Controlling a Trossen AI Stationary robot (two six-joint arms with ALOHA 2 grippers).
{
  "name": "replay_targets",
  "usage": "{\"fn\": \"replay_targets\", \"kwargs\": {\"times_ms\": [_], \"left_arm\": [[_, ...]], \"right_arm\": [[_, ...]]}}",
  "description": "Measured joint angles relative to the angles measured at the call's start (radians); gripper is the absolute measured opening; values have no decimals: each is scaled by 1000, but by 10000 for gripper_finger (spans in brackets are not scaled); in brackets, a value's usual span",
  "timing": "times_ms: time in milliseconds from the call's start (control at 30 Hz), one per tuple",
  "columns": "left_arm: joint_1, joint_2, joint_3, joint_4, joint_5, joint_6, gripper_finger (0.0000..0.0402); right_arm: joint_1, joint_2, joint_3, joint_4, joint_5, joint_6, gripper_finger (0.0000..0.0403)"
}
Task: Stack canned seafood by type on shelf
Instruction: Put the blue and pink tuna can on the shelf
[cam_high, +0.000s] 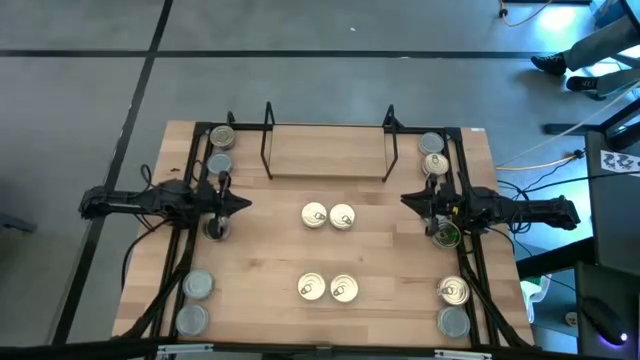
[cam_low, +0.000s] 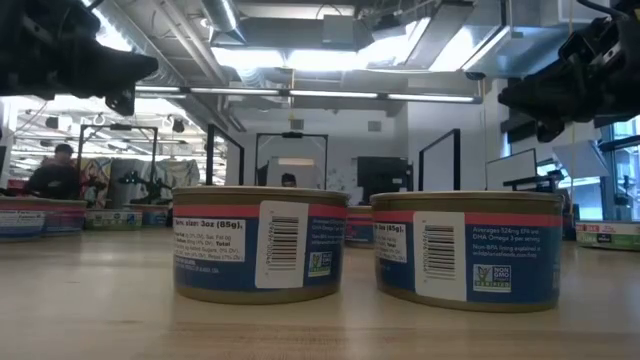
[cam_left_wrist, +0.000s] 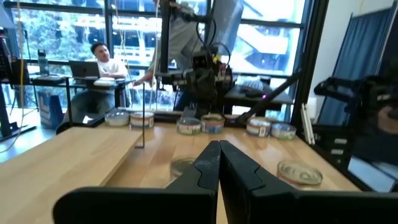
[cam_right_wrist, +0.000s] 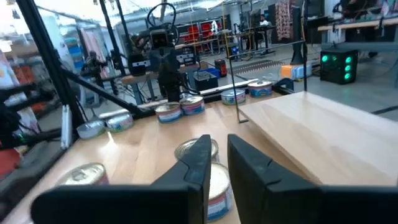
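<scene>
Both your tools float empty, left tool (cam_high: 238, 203) pinched shut, right tool (cam_high: 408, 200) barely parted, the gold-topped cans (cam_high: 327, 216) midway between them, the shelf (cam_high: 327, 152) bare just beyond.

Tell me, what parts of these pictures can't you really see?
- High view: the can under the left gripper is partly covered by the arm, so some of its top is hidden.
- High view: the can beneath the right gripper is half covered too.
- Low view: the shelf is hidden behind two big cans.
- High view: can labels are too small to read.
</scene>
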Motion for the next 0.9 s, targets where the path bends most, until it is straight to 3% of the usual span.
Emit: {"fn": "replay_targets", "kwargs": {"times_ms": [200,500,667,900], "left_arm": [[0,0,0,98,-3,37,5],[9,83,32,193,-122,132,5],[46,249,110,205,-127,130,5],[91,593,244,211,-127,74,5]], "right_arm": [[0,4,0,1,8,11,53],[0,98,10,64,80,24,52],[0,250,79,67,116,-6,52],[-1,503,201,67,141,-102,52]]}}
